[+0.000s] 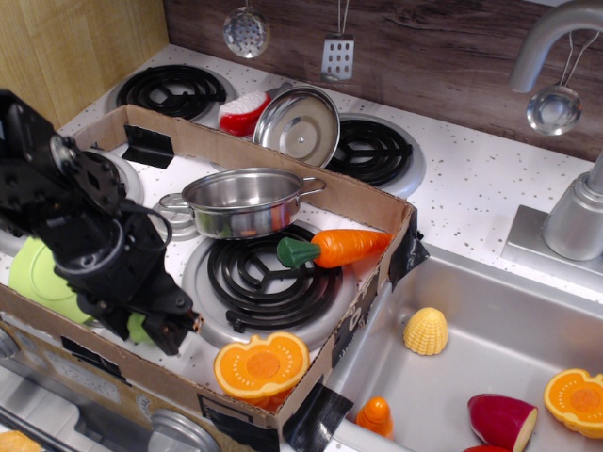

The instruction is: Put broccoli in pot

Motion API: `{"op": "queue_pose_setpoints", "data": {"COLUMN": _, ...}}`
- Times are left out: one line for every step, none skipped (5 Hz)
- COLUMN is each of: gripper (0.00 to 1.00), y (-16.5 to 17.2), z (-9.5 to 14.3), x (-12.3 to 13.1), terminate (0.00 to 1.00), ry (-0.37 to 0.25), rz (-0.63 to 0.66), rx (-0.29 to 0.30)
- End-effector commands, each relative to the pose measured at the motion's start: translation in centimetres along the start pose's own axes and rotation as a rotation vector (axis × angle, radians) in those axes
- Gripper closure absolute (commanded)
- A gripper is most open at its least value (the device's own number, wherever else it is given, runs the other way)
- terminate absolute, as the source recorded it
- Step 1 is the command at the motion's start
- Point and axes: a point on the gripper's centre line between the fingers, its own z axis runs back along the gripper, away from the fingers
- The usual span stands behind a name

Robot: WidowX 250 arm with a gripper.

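The broccoli [138,327] shows only as a small pale green patch at the front left of the cardboard box; the rest is hidden by my gripper [143,325]. The black gripper has come down over it, with one finger [179,327] on its right and the other on its left. I cannot tell whether the jaws are pressing on it. The shiny steel pot [240,202] stands empty at the back of the box, up and to the right of the gripper, partly on the black burner [273,278].
A lime-green plate [36,273] lies left of the gripper. An orange carrot [334,247] lies on the burner right of the pot. A pumpkin half [262,365] sits at the box's front wall [113,369]. A steel lid [297,125] leans behind the box. The sink [471,311] holds toy food.
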Motion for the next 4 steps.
{"op": "queue_pose_setpoints", "data": {"gripper": 1.00, "y": -0.2, "z": 6.1, "x": 3.5, "terminate": 0.00, "ry": -0.063, "rz": 0.005, "rx": 0.037}}
{"op": "queue_pose_setpoints", "data": {"gripper": 1.00, "y": 0.6, "z": 8.1, "x": 5.1, "terminate": 0.00, "ry": -0.103, "rz": -0.019, "rx": 0.040}}
{"op": "queue_pose_setpoints", "data": {"gripper": 1.00, "y": 1.8, "z": 8.7, "x": 7.7, "terminate": 0.00, "ry": -0.159, "rz": -0.055, "rx": 0.045}}
{"op": "queue_pose_setpoints", "data": {"gripper": 1.00, "y": 2.3, "z": 8.0, "x": 9.7, "terminate": 0.00, "ry": -0.183, "rz": -0.086, "rx": 0.016}}
